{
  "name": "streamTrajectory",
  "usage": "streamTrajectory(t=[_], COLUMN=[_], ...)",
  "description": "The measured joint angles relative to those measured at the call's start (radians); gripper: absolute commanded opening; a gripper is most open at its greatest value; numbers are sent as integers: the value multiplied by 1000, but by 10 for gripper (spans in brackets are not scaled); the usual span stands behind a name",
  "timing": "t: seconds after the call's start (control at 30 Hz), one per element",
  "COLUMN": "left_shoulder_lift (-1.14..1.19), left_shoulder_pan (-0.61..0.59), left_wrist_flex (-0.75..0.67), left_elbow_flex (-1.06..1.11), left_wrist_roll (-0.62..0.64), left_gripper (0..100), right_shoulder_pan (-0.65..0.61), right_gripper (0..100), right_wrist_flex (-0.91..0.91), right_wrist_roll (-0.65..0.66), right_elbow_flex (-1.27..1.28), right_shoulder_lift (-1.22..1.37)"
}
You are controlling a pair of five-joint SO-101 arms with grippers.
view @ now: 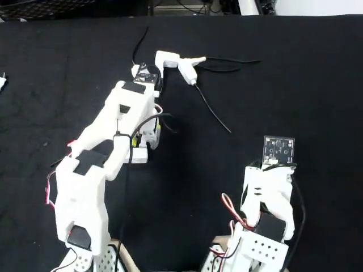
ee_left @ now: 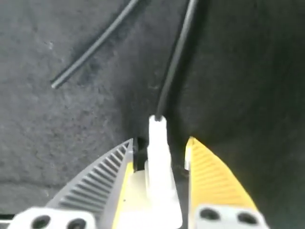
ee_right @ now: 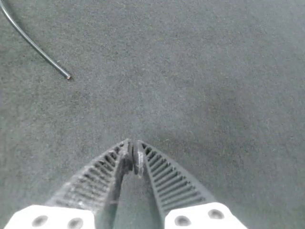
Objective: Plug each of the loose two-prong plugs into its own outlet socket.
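Left end effector [ee_left: 159, 141], just left of the centre of the high view, straddles a white plug [ee_left: 157, 164]; right end effector [ee_right: 133, 151], lower right, is closed and empty.

I get even overhead light: white arms [view: 113, 130] glare on black cloth [view: 295, 85]; soft shadow flanks the plug [ee_left: 157, 152] and cable [ee_left: 176, 62].

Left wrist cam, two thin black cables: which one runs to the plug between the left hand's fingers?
The black cable entering the white plastic plug between the left hand's open fingers. The other black cable lies apart, ending in a free tip.
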Motion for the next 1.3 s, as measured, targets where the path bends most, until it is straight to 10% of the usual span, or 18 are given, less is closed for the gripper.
streamTrajectory(t=[0.87, 1.3], left_shoulder_lift=[75, 80], left_shoulder_pan=[-9, -21], left_wrist_flex=[-11, 106], left_elbow_flex=[-114, -175], left_wrist_roll=[0, 0], left_gripper=[30, 30], right_shoulder_pan=[-155, -867], right_gripper=[15, 13], right_wrist_flex=[77, 97], right_wrist_roll=[84, 242], right_elbow_flex=[0, -21], right_shoulder_lift=[-2, -2])
